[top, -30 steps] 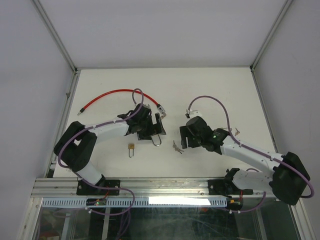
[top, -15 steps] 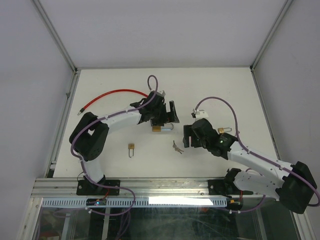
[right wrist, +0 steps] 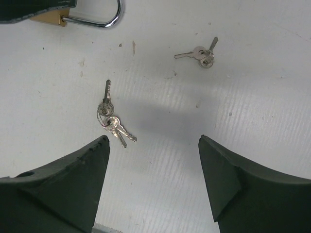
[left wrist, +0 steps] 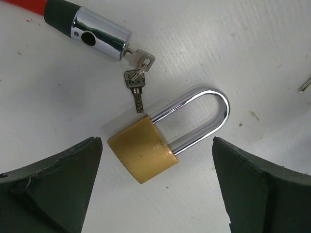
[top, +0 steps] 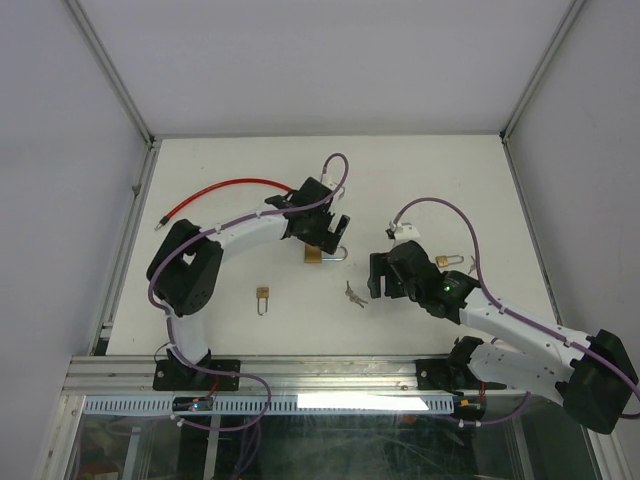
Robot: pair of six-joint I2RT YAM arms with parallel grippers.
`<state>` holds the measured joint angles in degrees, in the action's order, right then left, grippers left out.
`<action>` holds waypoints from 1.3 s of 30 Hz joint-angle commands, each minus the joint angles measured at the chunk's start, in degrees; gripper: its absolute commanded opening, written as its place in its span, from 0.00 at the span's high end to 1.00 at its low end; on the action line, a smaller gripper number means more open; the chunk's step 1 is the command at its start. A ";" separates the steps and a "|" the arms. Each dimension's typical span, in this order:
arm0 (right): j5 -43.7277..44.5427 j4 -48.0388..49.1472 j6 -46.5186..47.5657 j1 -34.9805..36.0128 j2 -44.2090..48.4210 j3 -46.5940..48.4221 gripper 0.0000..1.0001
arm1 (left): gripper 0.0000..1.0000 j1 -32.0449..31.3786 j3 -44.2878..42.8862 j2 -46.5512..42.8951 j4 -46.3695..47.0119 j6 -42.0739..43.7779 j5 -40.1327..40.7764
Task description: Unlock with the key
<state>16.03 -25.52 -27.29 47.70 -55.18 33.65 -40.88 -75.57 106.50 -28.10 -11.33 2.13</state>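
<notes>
A brass padlock (left wrist: 142,154) with a closed chrome shackle lies flat on the white table, also seen in the top view (top: 316,257). My left gripper (left wrist: 155,145) is open and hovers right over it, with the lock body between the jaws and untouched; it also shows in the top view (top: 330,238). A bunch of keys (right wrist: 111,119) lies loose on the table, seen in the top view (top: 354,294). My right gripper (right wrist: 153,141) is open and empty, just right of the bunch; it also shows in the top view (top: 384,276).
A red cable lock (top: 215,189) has its chrome end (left wrist: 99,34) beside the padlock, with keys (left wrist: 138,68) in it. A small brass padlock (top: 263,296) lies front left. A second key pair (right wrist: 200,53) and another padlock (top: 447,261) lie by the right arm.
My left gripper has swung away from me. The padlock has shifted that way too and now lies between the open jaws. My right gripper has drifted slightly right.
</notes>
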 commanded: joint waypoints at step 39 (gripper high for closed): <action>-2.22 5.68 3.42 -0.07 -2.41 0.99 0.22 | 0.67 -0.21 1.29 -0.54 -12.02 -22.69 5.49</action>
<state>15.29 -23.05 -24.91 47.70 -55.88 33.01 -41.17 -77.62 111.24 -39.86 -14.06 4.89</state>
